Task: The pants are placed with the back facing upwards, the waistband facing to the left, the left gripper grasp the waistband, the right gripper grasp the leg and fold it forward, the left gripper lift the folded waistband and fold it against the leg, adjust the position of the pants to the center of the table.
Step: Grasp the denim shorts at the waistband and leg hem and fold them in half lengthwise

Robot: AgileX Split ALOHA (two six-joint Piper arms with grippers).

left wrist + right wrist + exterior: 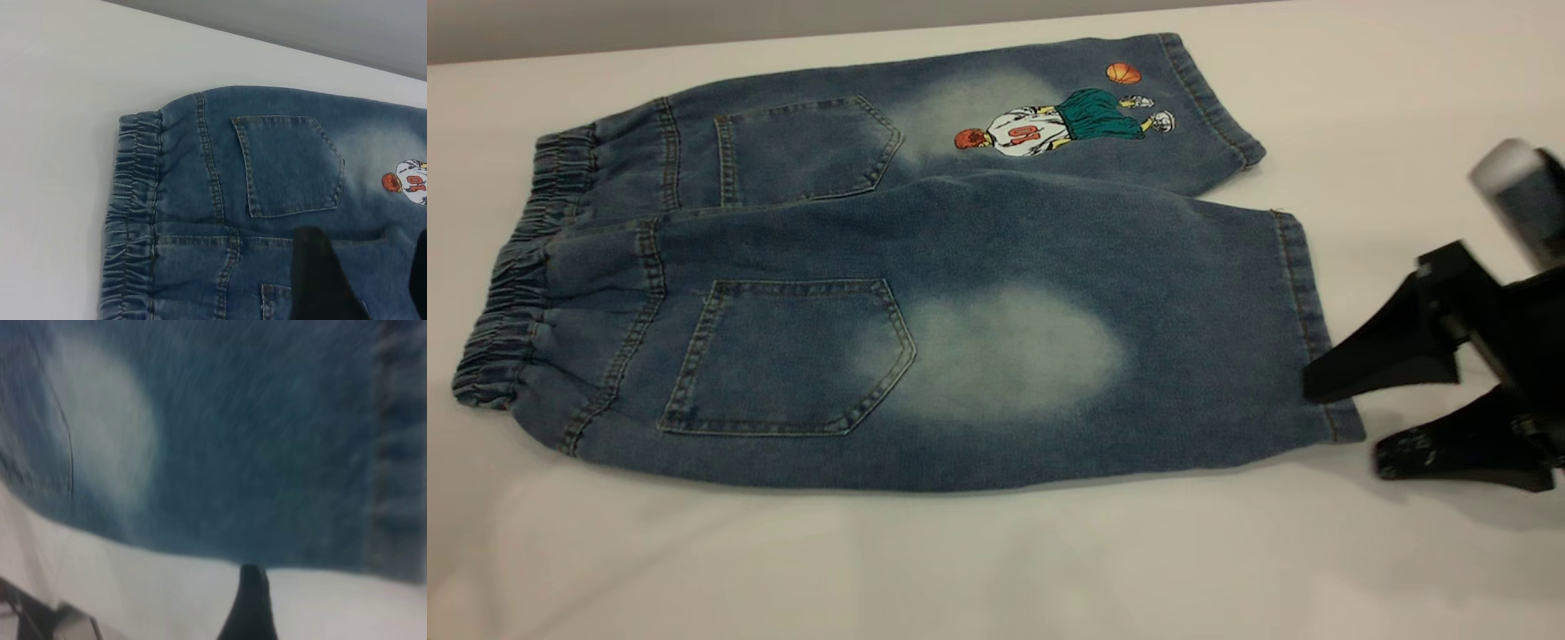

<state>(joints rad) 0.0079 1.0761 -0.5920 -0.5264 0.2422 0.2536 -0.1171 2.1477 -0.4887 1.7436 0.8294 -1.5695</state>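
The pants lie flat on the table, back pockets up, waistband at the left. The printed leg is the far one. The plain leg with a faded patch is the near one. My right gripper stands open just off that leg's hem, one fingertip at the cuff edge. In the right wrist view one finger points at the leg. My left gripper is out of the exterior view. It hovers open over the pants between the pockets, to the side of the waistband.
The table's far edge runs just behind the pants. A wide bare stretch of tabletop lies in front of them and to the right. A dark piece of the rig shows at the corner of the right wrist view.
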